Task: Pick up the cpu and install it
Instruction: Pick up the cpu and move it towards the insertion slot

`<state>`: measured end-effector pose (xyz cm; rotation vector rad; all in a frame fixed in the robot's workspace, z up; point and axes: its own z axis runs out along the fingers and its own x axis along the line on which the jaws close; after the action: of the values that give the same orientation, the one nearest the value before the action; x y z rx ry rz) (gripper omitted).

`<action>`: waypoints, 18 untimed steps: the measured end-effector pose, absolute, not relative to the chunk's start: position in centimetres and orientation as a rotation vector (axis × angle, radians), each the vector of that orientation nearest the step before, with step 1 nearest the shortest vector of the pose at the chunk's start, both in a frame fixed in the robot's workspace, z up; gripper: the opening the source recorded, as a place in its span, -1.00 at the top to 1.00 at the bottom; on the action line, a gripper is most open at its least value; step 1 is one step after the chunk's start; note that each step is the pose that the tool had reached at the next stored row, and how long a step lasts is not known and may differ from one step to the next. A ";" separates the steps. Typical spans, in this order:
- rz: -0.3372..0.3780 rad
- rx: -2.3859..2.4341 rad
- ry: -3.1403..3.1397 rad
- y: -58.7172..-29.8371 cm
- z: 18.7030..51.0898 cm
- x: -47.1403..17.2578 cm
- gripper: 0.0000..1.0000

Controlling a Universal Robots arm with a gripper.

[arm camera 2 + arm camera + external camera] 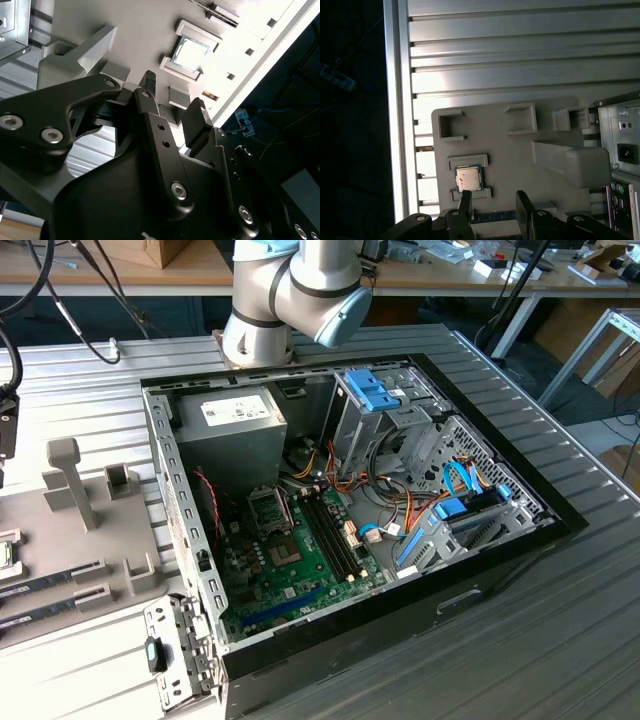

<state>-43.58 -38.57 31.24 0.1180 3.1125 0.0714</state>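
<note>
The cpu [468,178] is a small square chip with a silver top and a thin green rim. It lies flat in a shallow holder on a grey fixture plate [520,150], and the second wrist view shows the cpu [192,54] there too. My gripper [494,197] hovers above the plate, open, with both fingertips still well above the chip. Nothing sits between the black fingers [150,82] of the gripper [174,95]. In the exterior view the open computer case holds the green motherboard [290,560].
Inside the case are a grey power supply [225,425], blue-tabbed drive cages [375,390] and bundles of cables. The fixture plate [90,540] carries a tall grey post [70,475] and other holders. The ribbed aluminium table [520,55] ends at an edge beside the plate.
</note>
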 end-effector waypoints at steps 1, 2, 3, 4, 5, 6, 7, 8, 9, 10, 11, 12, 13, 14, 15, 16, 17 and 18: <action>0.071 0.118 3.112 -38.6 31.2 -43.6 0.04; 0.072 0.118 3.112 -38.6 31.2 -43.6 0.04; 0.072 0.118 3.112 -38.6 31.2 -43.7 0.04; 0.071 0.118 3.113 -38.6 31.2 -43.7 0.04; 0.071 0.118 3.112 -38.6 31.2 -43.7 0.04; 0.071 0.118 3.112 -38.6 31.1 -43.8 0.04; 0.071 0.118 3.113 -38.6 31.1 -43.8 0.04; 0.071 0.118 3.112 -38.6 31.1 -43.8 0.04; 0.072 0.118 3.112 -38.6 31.1 -43.9 0.04; 0.071 0.118 3.112 -38.6 31.1 -43.9 0.04; 0.071 0.118 3.112 -38.6 31.1 -43.9 0.04; 0.072 0.118 3.112 -38.6 31.0 -44.0 0.04; 0.072 0.118 3.112 -38.6 31.0 -44.0 0.04; 0.072 0.118 3.112 -38.6 31.0 -44.0 0.04; 0.072 0.118 3.113 -38.6 31.0 -44.1 0.04; 0.072 0.118 3.112 -38.6 30.9 -44.1 0.04; 0.072 0.118 3.112 -38.6 30.9 -44.2 0.04; 0.072 0.118 3.113 -38.6 30.9 -44.2 0.04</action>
<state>-44.17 -38.56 30.91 0.1180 3.1125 0.0716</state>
